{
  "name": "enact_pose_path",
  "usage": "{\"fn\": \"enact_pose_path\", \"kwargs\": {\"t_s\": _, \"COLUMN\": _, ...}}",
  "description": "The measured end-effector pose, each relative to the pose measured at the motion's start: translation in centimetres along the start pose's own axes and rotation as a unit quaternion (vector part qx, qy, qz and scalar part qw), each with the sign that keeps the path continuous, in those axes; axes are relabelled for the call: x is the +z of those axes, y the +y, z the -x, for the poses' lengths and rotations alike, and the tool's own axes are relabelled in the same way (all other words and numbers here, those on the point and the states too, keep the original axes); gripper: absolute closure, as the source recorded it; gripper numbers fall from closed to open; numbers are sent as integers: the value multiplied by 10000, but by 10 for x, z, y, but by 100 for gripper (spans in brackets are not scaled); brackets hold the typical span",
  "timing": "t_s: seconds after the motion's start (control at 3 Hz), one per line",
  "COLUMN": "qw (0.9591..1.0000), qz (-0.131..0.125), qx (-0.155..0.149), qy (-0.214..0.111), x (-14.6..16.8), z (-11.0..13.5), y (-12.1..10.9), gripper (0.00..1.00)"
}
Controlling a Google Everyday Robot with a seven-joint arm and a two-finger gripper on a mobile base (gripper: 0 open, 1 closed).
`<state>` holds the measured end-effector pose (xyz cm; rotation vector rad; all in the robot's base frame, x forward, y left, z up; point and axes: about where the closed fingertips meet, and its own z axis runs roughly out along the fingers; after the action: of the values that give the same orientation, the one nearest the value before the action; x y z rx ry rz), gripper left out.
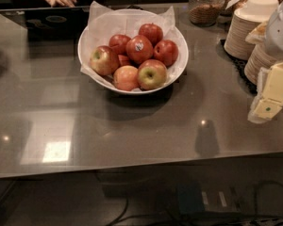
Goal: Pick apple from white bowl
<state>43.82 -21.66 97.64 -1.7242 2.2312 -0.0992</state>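
Cafeteria counter (132, 131) with plate stacks (245, 29); gripper (270, 97) far right

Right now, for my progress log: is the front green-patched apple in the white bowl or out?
In. The apple sits among others inside the white bowl; the tool is at the right, apart from it.

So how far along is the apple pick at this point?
Nothing looks done: the apple sits in the white bowl among the other apples. In hand: the claw hangs at the right edge of the view, apart from the bowl. Left: the reach, the grasp and the lift out.
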Motion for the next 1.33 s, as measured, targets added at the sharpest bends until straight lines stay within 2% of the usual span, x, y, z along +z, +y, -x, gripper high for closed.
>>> {"fn": "enact_pose_path", "kwargs": {"t_s": 0.33, "qw": 10000, "qz": 0, "qx": 0, "qy": -1, "x": 0, "z": 0, "y": 0, "gripper": 0}}
{"fn": "enact_pose_path", "kwargs": {"t_s": 0.67, "qw": 9998, "qz": -26, "qx": -25, "qy": -178, "x": 6, "z": 14, "y": -2, "gripper": 0}}
{"fn": "enact_pose_path", "kwargs": {"t_s": 1.0, "qw": 9977, "qz": -155, "qx": -222, "qy": -614, "x": 15, "z": 46, "y": -11, "gripper": 0}}
{"fn": "enact_pose_path", "kwargs": {"t_s": 1.33, "qw": 9918, "qz": -277, "qx": -538, "qy": -1128, "x": 18, "z": 86, "y": -19, "gripper": 0}}
